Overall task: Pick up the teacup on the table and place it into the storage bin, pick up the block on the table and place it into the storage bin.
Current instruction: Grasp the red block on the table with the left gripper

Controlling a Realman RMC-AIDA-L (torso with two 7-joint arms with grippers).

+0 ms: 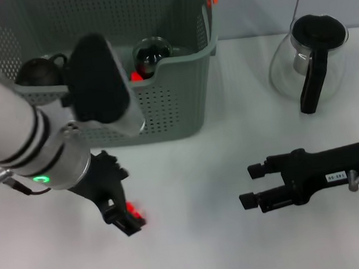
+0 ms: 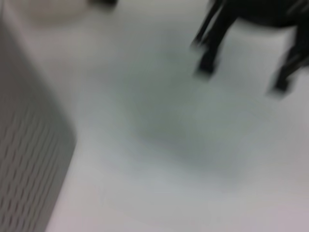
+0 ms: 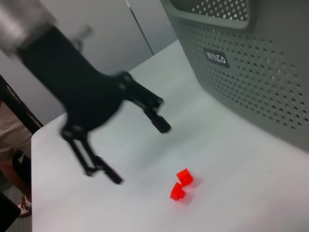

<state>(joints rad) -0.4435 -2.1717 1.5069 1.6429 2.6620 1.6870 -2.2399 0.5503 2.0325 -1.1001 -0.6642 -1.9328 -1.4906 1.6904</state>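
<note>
A plain white table (image 1: 208, 245) fills the scene, with a pale wall seen behind it in the right wrist view. At the far side of the table stands the storage bin (image 1: 165, 110), a grey-green perforated basket with an orange handle clip at its rim and a small black label with white lettering on the wall shown in the right wrist view. Inside the bin, two dark rounded vessels are seen: a dark teacup (image 1: 39, 71) with a handle near the bin's left end, and a second dark glossy cup (image 1: 152, 54) further right; a small patch of red is visible beside this second cup, but what it belongs to cannot be told. Well apart from the bin, on the right of the table, a glass pot (image 1: 311, 60) with a black lid and black handle is set upright.

The left gripper (image 3: 140, 154) is held low over the table in front of the bin, its fingers spread wide apart, nothing being grasped between them. Just beside its fingertips two small red blocks (image 3: 181, 184) lie on the table, touching or nearly touching one another.

The right gripper (image 1: 252, 185) is held above the table on the right side, well apart from the bin, its fingers parted and nothing held.
</note>
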